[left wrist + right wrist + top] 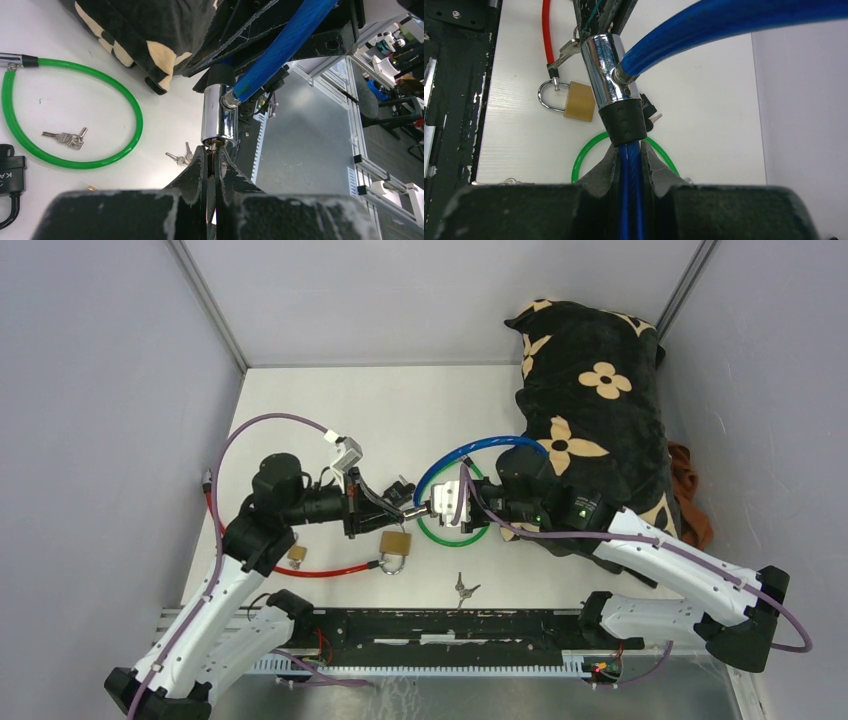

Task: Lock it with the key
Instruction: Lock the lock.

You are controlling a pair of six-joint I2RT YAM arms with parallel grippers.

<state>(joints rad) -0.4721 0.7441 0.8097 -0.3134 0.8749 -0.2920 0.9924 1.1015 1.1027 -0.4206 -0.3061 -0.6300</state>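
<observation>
Your left tool (213,153) is closed tight on the key (215,145), which sits in the lock (218,112) just ahead. Your right tool (629,155) grips the cable (724,25) behind the lock. Twisting off-axis may make the key slip.

Blue cable lock (724,25) looped, chrome cylinder (606,70) aloft, key (215,148) at its end

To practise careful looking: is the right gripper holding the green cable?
No, the right gripper grips the blue cable; the green cable lies free.
</observation>
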